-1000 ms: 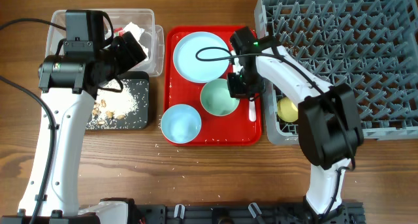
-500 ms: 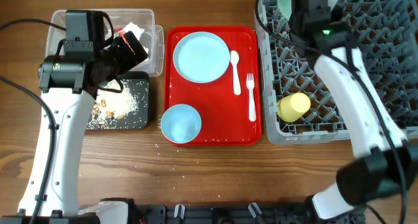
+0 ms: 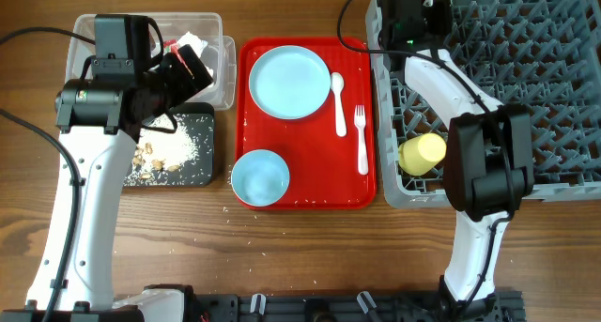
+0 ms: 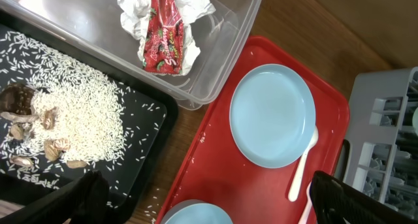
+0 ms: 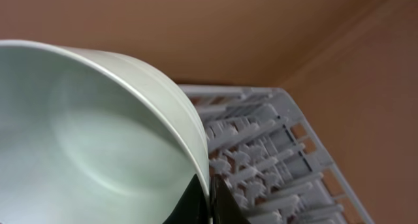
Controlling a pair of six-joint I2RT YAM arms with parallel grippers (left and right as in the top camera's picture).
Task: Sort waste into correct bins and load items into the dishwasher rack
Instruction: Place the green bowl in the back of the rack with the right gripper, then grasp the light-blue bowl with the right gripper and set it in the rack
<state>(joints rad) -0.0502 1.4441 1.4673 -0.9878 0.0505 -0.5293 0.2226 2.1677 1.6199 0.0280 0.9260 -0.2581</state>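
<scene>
The red wrapper [image 4: 163,34] has printing on it, but it is too small to read. It lies with the crumpled white paper napkin [image 4: 134,5] inside the clear plastic tub [image 4: 225,57] at the upper left of the left wrist view. Just beside that tub sits the shallow black tub [image 4: 140,129], holding a heap of white rice grains [image 4: 78,119] and a few brown food bits [image 4: 19,106]. That makes two bins.

The flat red tray [image 4: 222,159] holds one round light blue plate [image 4: 271,113], one light blue bowl [image 3: 260,176], one white plastic spoon [image 4: 302,165] and one white plastic fork [image 3: 361,139]. One small yellow cup [image 3: 423,155] lies in the big grey plastic rack with pegs [image 3: 554,97], near its lower left corner.

The left pincer [image 4: 208,185] is spread wide with nothing in it, above the two tubs. Only its dark tips show, cut off at the bottom corners.

The right pincer [image 5: 208,203] pinches the rim of the pale green bowl [image 5: 91,132]. The bowl fills the left of the right wrist view, tilted, with the rack behind it. From overhead, at the top edge, the bowl is hard to make out.

A few rice grains dot the wooden surface [image 3: 310,256].
</scene>
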